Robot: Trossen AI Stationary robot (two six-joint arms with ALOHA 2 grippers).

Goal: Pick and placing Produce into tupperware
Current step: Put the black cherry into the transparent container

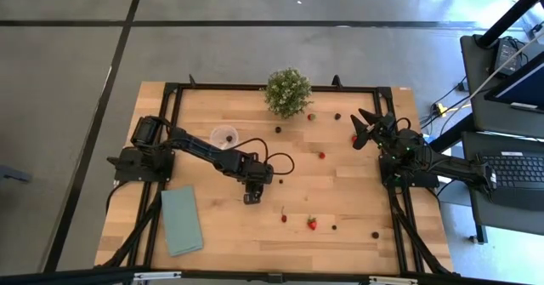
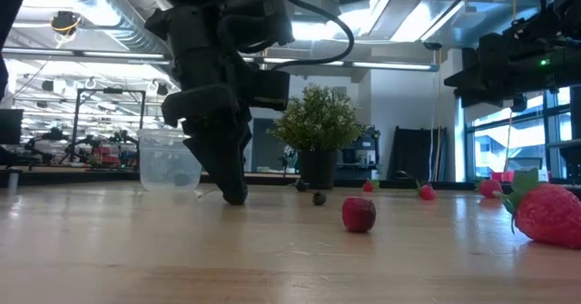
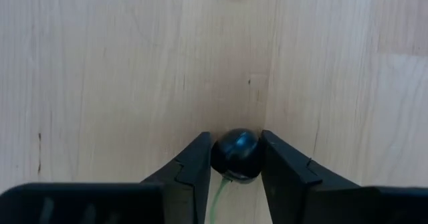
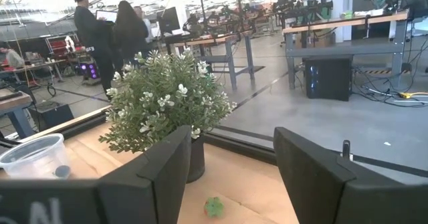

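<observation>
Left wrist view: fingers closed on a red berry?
No. The left gripper has its fingers pressed against a dark round berry on the wooden table, not a red one.

Dark round berry (image 3: 236, 156) pinched between my left gripper (image 1: 250, 197) fingers, down at tabletop near table centre, thin green stem trailing below it. Tupperware (image 1: 223, 136): small clear round cup, whitish rim, upright, on far-left part of table, apart from my held berry; small dark bit inside. Other produce loose on wood: red strawberry (image 1: 312, 224) near front edge, small red piece (image 1: 284, 218) beside it, dark berries (image 1: 375, 234) scattered front right, more red and dark pieces toward far right.
</observation>
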